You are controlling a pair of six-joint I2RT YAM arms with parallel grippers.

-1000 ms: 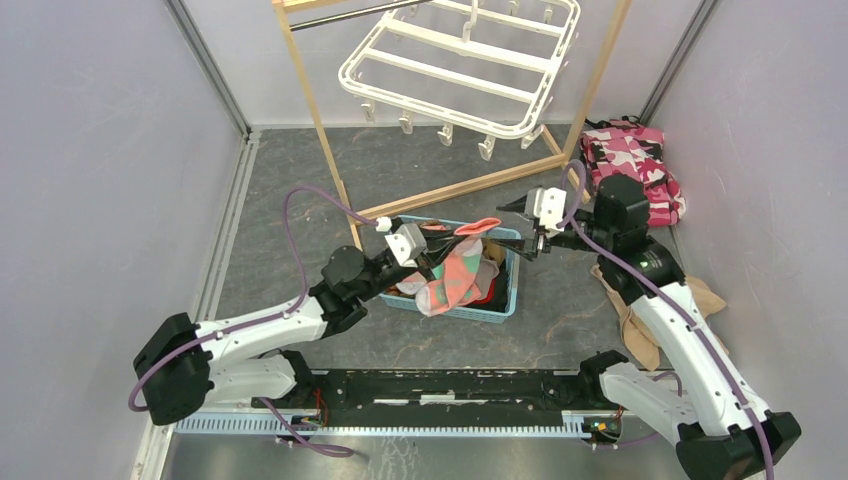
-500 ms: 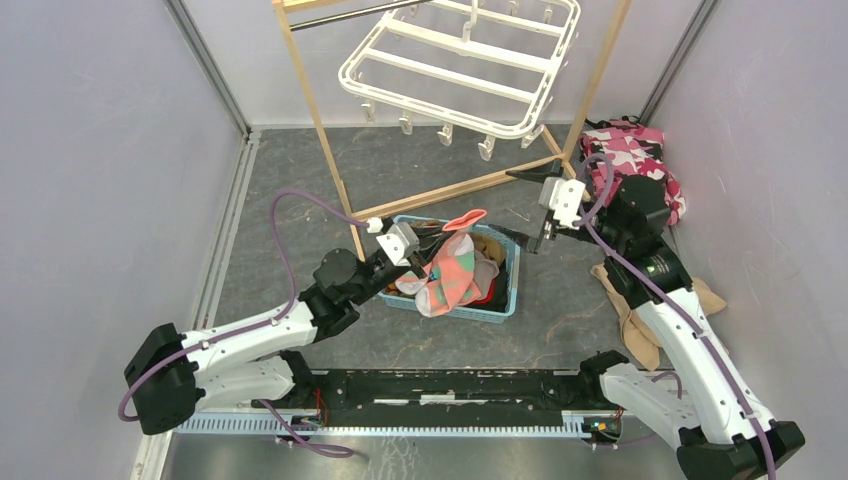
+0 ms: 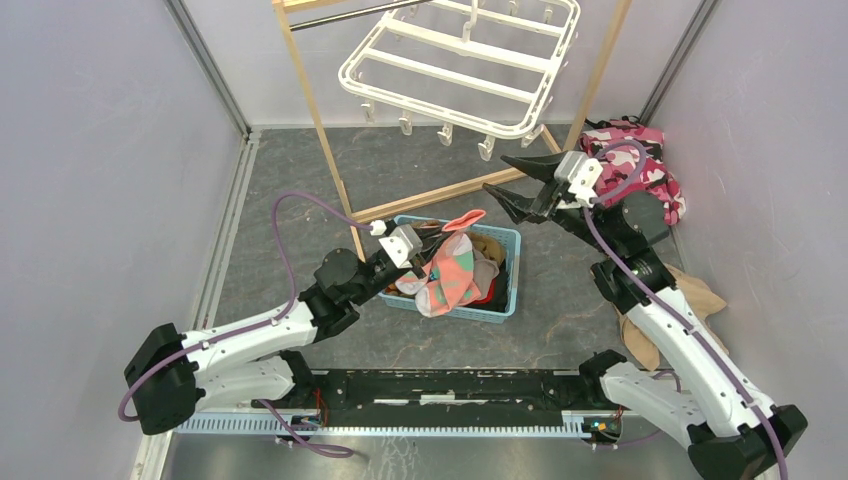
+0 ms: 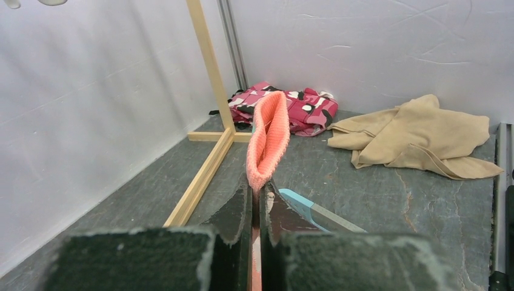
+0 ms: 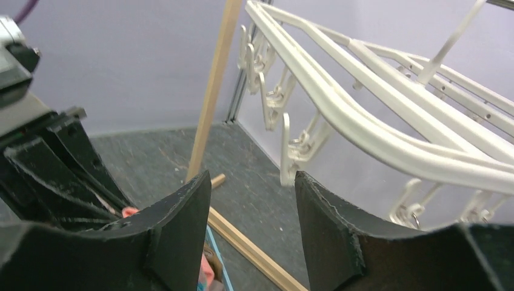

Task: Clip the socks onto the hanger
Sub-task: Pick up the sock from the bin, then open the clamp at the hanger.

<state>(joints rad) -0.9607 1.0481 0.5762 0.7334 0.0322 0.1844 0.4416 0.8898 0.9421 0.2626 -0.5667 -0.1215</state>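
My left gripper is shut on a salmon-pink sock with teal and white patches, held over the blue basket. In the left wrist view the sock's pink cuff stands up out of the closed gripper. More socks lie in the basket. My right gripper is open and empty, raised right of the basket, below the white hanger's front rim. In the right wrist view the gripper is wide open with the hanger and a dangling clip just beyond it.
The light wooden frame stand carries the hanger; its base bar runs behind the basket. A pink camouflage cloth lies at the back right. A tan garment lies by the right arm. Grey walls close both sides.
My right gripper has lifted up and back from the basket toward the hanger's front clips, staying open. My left gripper drew back slightly, still holding the sock.
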